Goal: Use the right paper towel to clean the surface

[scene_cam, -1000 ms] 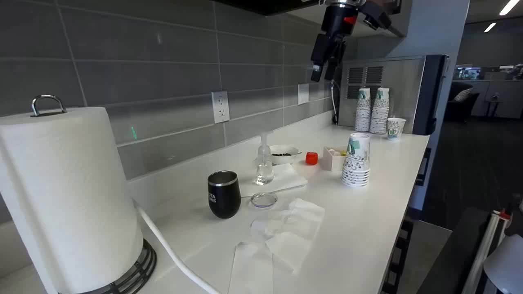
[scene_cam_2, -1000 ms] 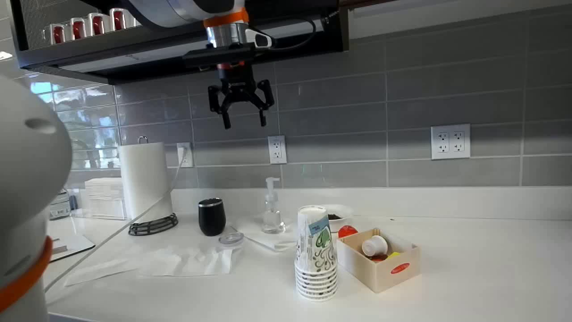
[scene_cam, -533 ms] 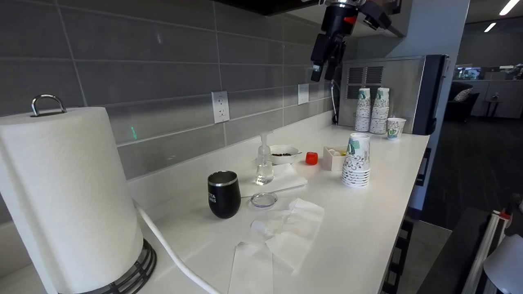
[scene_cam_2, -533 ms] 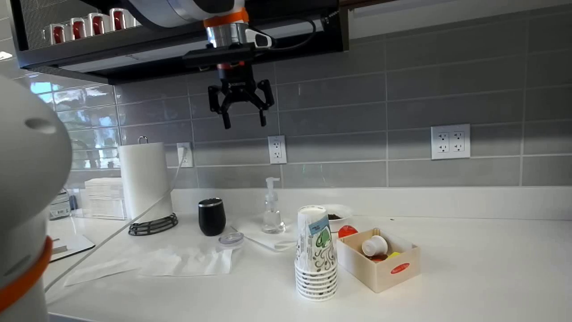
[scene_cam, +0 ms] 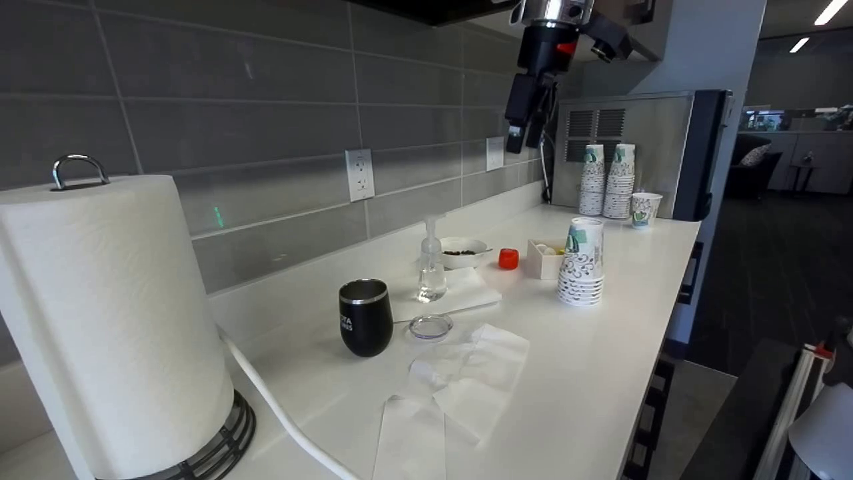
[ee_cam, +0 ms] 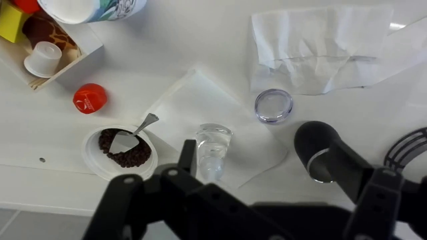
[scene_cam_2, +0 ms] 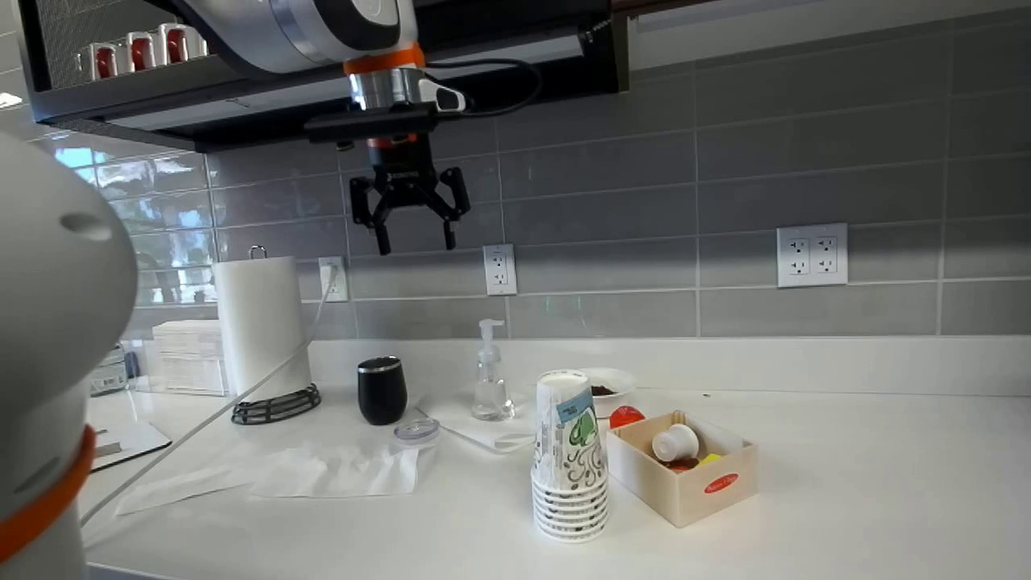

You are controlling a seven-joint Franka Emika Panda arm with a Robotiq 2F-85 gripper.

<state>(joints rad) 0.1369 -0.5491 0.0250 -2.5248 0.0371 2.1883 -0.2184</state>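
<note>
Dial centre, in an exterior view: the crumpled paper towel [scene_cam_2: 346,475], lying on the off-white bench [scene_cam_2: 870,467] that runs along the grey tiled wall [scene_cam_2: 596,258]. At nine o'clock, a paper strip [scene_cam_2: 181,486] meets its edge; whether the two overlap I cannot tell from here. At two o'clock, just beside it, a clear lid [scene_cam_2: 416,429]; at one o'clock, a black tumbler [scene_cam_2: 383,392], upright. Farther toward two o'clock, a pump bottle [scene_cam_2: 490,395] stands on a folded white sheet [scene_cam_2: 511,443]. At three o'clock, a stack of paper cups [scene_cam_2: 572,451], with a wooden box [scene_cam_2: 701,499] just beside it, a small white cup [scene_cam_2: 675,443] tilted inside. At eleven o'clock, a paper towel roll [scene_cam_2: 258,322] on a wire base [scene_cam_2: 278,407]. In the wrist view, a white bowl [ee_cam: 96,160] of dark grains [ee_cam: 133,160], a utensil [ee_cam: 146,123] resting in it, lies at nine o'clock from the pump bottle, a red cap [ee_cam: 89,98] near ten. The tool [scene_cam_2: 416,238] hangs well above the bench, between twelve and one o'clock from the crumpled paper towel, its fingers [scene_cam_2: 383,239] standing wide apart.
</note>
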